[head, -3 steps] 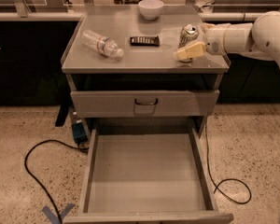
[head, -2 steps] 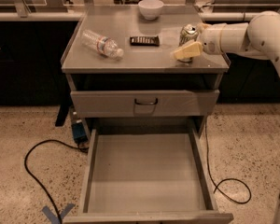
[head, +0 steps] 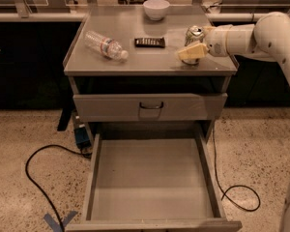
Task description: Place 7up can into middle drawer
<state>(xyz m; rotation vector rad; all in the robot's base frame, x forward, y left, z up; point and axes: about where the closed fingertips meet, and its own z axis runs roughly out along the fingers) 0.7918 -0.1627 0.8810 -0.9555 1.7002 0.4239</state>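
Looks like the grasp step: the gripper is at the 7up can (closed or not, I cannot tell) — next, lift it and lower it into the middle drawer.

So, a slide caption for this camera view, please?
The gripper at the 7up can on the cabinet top; middle drawer open below.

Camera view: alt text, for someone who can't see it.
The robot's tool is at the 7up can, upright on the right of the grey cabinet top. Below, the middle drawer stands pulled open. A water bottle lies on its side at left, a white bowl behind.
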